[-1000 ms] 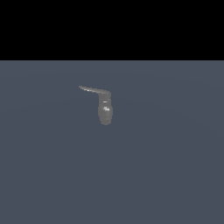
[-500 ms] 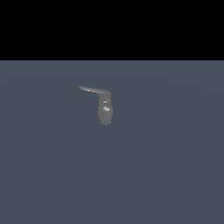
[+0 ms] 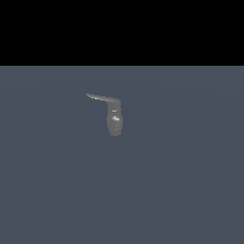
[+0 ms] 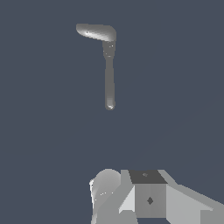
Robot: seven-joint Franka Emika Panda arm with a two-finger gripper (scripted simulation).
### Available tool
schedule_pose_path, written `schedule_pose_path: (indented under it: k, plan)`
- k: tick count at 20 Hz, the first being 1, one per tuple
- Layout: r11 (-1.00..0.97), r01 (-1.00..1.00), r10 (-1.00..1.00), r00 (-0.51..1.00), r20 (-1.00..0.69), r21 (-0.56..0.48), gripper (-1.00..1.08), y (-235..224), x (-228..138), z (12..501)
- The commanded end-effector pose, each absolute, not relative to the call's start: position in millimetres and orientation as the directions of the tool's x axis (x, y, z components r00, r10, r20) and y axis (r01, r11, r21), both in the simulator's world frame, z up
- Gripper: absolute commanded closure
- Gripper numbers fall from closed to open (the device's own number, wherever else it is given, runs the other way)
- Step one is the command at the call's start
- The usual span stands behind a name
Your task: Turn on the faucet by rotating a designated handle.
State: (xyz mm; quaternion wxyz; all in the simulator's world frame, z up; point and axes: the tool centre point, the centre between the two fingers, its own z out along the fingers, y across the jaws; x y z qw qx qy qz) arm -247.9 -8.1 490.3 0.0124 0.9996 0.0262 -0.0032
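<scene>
The faucet (image 3: 114,123) is a small grey metallic fixture with a stubby upright body, standing alone on the flat blue-grey floor. Its handle (image 3: 101,99) is a thin flat lever reaching from the body's top toward the exterior view's left, tapering to a tip. In the wrist view the faucet body (image 4: 109,81) looks long and thin, with the handle (image 4: 94,32) bent off at its far end. Parts of my gripper (image 4: 131,194) show as grey blocks and a rounded piece at the picture's edge, well apart from the faucet. I cannot tell how its jaws stand. The arm is out of the exterior view.
The blue-grey floor (image 3: 181,190) spreads flat around the faucet. A black band fills the upper part of the exterior view. No other objects show.
</scene>
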Motion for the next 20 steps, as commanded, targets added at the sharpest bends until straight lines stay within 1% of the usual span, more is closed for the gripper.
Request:
schedule_pose_path:
  k: [1, 9, 20]
  plan:
    - [-0.999, 0.037, 0.036, 0.999, -0.008, 0.016, 1.08, -7, -242, 489]
    - [-0.997, -0.065, -0.064, 0.998, -0.016, -0.031, 1.08, 1, -209, 483]
    - [-0.943, -0.318, -0.313, 0.947, -0.068, -0.1, 1.08, 19, -131, 456]
